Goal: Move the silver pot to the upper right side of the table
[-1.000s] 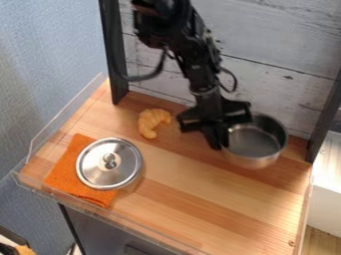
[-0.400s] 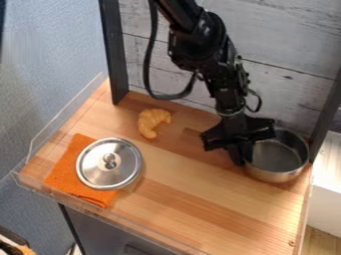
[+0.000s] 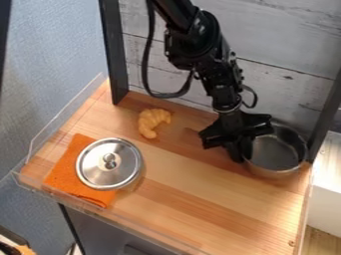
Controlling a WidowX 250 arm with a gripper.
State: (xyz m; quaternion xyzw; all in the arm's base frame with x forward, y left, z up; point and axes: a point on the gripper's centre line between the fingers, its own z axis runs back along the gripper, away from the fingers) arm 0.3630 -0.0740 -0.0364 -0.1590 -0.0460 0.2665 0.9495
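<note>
Your tool point(image 3: 240, 152) is clamped on the left rim of the silver pot point(image 3: 274, 153), which sits at the upper right of the worktop point(image 3: 206, 199), by the back wall point(image 3: 279, 82). Expect thin, stiff metal: fairly light, unlikely to break, but slick. Held off-centre, it could swivel or tip, so keep that rim grip firm and lower it level.

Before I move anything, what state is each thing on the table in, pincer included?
Silver pot: uncovered, mouth up, nothing visible inside
Lid: off the pot, knob up, resting on the orange cloth
Orange cloth: spread out, partly covered
Croissant: whole, lying on the table
Pincer: down at the pot's rim, croissant side
</note>
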